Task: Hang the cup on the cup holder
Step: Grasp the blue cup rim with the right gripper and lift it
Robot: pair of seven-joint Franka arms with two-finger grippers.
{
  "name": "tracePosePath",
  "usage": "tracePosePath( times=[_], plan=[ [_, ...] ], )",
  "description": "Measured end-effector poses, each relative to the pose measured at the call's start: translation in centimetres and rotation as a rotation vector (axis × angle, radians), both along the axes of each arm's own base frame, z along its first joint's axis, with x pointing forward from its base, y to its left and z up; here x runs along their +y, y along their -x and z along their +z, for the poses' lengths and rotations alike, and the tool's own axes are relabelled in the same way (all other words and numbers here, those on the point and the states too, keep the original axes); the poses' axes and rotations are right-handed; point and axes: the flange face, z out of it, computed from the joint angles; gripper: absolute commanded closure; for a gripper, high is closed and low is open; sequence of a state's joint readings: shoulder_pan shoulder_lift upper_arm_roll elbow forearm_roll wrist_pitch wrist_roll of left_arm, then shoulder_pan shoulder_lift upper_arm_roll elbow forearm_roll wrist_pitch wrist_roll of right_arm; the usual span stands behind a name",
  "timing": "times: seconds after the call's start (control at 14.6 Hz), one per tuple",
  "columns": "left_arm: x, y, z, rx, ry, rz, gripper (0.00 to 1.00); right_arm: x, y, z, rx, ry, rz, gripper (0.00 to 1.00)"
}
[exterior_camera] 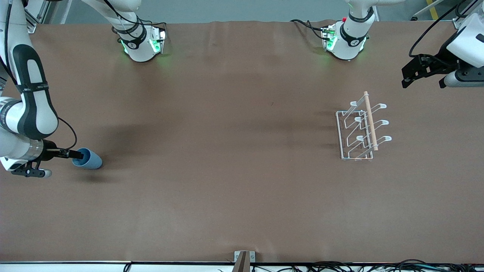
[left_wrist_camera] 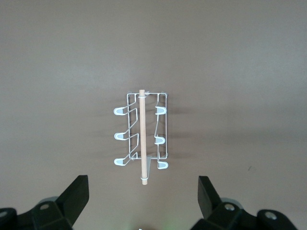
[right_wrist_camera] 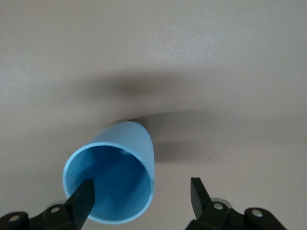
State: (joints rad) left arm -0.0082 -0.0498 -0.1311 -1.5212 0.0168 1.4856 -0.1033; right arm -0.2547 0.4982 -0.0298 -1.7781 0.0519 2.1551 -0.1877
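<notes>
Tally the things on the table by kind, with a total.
Cups: 1, blue cup standing upright at the right gripper
Racks: 1, white rack, near the left gripper
Total: 2

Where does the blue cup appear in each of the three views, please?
Front view: the cup stands at the right arm's end of the table, at the right gripper.
Left wrist view: not in it.
Right wrist view: the cup, mouth toward the camera, one finger inside the rim.
Shared landmark: the right gripper.
</notes>
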Motion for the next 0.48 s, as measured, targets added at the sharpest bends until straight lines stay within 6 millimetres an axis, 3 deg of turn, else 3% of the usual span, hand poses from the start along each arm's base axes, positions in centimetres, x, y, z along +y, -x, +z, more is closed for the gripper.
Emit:
tracePosePath(
  times=[0.14, 0.34, 0.41, 0.48],
  plan=[
    [0.0, -0.1, -0.1, 0.003, 0.000, 0.000, 0.00, 0.1, 0.7, -1.7, 0.002, 0.001, -0.002, 0.37],
    [0.0, -0.2, -0.3, 0.005, 0.000, 0.000, 0.00, 0.3, 1.2, -2.7, 0.012, -0.002, -0.001, 0.86],
    [0.0, -0.2, -0.3, 0.005, 0.000, 0.000, 0.00, 0.4, 1.2, -2.7, 0.011, -0.002, 0.000, 0.94],
    [0.0, -0.2, -0.3, 0.005, 0.000, 0.000, 0.00, 0.4, 1.1, -2.7, 0.010, -0.001, 0.001, 0.96]
  ],
)
